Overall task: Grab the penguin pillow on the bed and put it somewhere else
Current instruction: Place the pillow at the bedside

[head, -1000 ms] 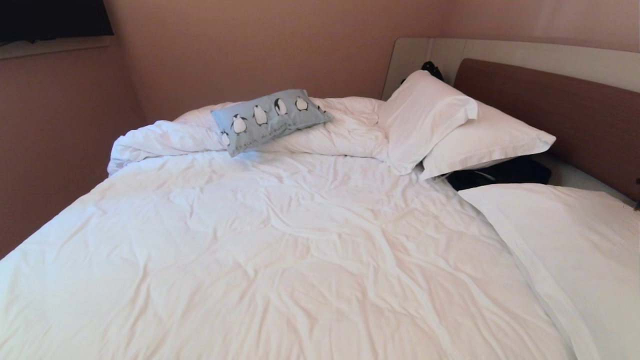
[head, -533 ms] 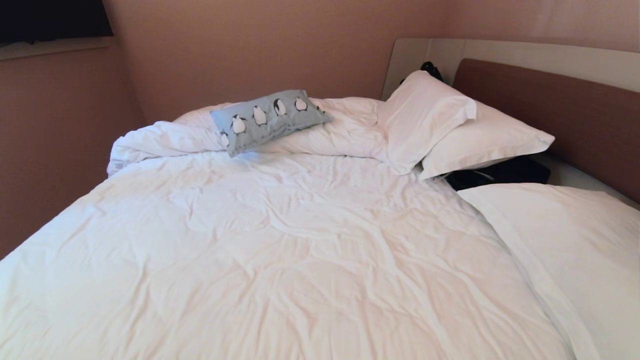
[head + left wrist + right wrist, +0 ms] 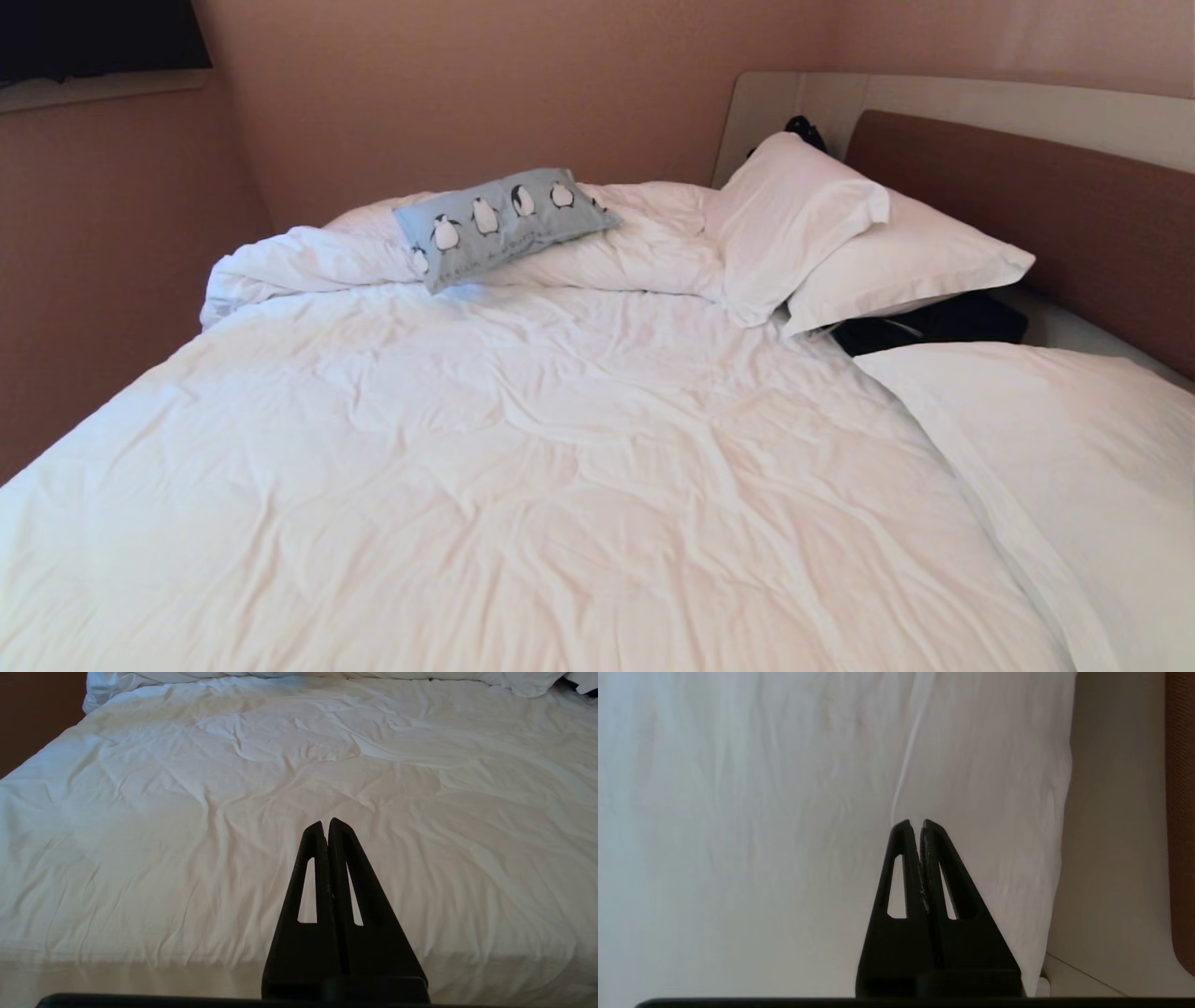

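We see the penguin pillow (image 3: 504, 222) lying at the far side of the bed (image 3: 523, 485), propped on the bunched-up fold of the white duvet (image 3: 644, 247) near the far wall, well apart from both our arms. To its right, two white pillows (image 3: 840, 233) lean by the brown headboard (image 3: 1036, 224), with a dark item (image 3: 934, 322) beneath them and a third white pillow (image 3: 1074, 467) closer in. Our left gripper (image 3: 325, 828) hangs over the near edge of the duvet, fingers pressed together and holding nothing. Our right gripper (image 3: 914, 828) is over a white pillow's edge, fingers nearly touching, holding nothing.
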`<state>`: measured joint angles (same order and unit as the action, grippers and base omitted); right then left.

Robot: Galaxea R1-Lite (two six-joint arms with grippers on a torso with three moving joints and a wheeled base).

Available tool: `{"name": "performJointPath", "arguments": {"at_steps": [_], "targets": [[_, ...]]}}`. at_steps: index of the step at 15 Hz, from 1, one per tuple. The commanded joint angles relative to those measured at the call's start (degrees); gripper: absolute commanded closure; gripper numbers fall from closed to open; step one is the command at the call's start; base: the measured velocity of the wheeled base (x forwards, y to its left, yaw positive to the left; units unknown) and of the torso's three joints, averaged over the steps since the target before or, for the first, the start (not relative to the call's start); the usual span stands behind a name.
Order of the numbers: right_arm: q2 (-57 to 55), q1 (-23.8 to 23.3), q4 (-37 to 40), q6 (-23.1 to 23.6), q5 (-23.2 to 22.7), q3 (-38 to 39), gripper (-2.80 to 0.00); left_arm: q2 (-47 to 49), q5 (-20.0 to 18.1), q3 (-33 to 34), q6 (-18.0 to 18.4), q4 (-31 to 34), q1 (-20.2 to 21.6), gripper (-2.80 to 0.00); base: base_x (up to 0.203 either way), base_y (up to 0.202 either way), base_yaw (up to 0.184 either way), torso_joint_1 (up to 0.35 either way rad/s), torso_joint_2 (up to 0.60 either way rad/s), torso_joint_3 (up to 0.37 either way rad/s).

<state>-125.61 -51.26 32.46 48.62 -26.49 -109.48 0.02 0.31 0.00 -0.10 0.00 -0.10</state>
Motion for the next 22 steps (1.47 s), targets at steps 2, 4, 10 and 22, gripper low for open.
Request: {"name": "performJointPath", "arguments": {"at_steps": [2, 4, 10, 22], "targets": [[-0.2, 0.0, 0.4, 1.7, -0.1, -0.1, -2.8, 0.0, 0.0, 0.1, 0.0, 0.0, 0.0, 0.0, 0.0, 0.0, 0.0, 0.0, 0.0, 0.0], [-0.2, 0.0, 0.6, 1.8, 0.0, 0.2, -2.8, 0.0, 0.0, 0.1, 0.0, 0.0, 0.0, 0.0, 0.0, 0.0, 0.0, 0.0, 0.0, 0.0], [-0.4, 0.0, 5.3, 2.5, 2.2, -1.3, -2.8, 0.0, 0.0, 0.1, 0.0, 0.0, 0.0, 0.0, 0.0, 0.0, 0.0, 0.0, 0.0, 0.0], [11.7, 1.5, 16.3, -12.1, 5.5, -1.4, -2.8, 0.0, 0.0, 0.0, 0.0, 0.0, 0.0, 0.0, 0.0, 0.0, 0.0, 0.0, 0.0, 0.0]]}}
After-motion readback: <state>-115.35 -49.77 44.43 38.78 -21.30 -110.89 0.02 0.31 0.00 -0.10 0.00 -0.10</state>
